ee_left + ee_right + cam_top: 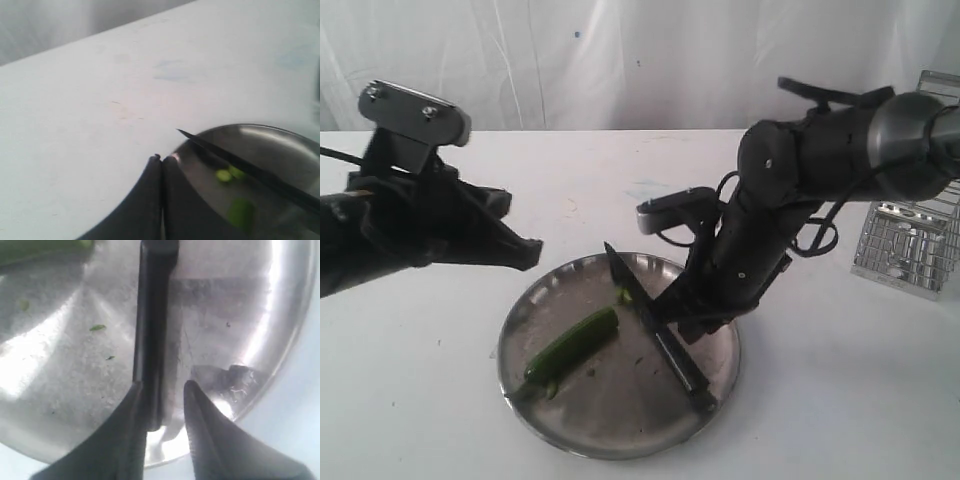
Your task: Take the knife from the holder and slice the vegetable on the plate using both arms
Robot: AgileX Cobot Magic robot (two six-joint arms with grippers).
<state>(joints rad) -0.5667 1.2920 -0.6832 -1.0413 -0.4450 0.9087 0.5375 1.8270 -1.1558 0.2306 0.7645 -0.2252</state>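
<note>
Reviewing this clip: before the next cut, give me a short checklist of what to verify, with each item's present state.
1. Knife out of the holder and over the plate: ok.
2. Right gripper firmly clamped on the handle: not yet; a gap shows beside one finger.
3. Left gripper steadying the vegetable: not ok; shut on nothing, beside the plate rim.
4. Blade lined up over the vegetable: not ok; it lies beside the vegetable's end.
5. Some slices already cut: ok.
</note>
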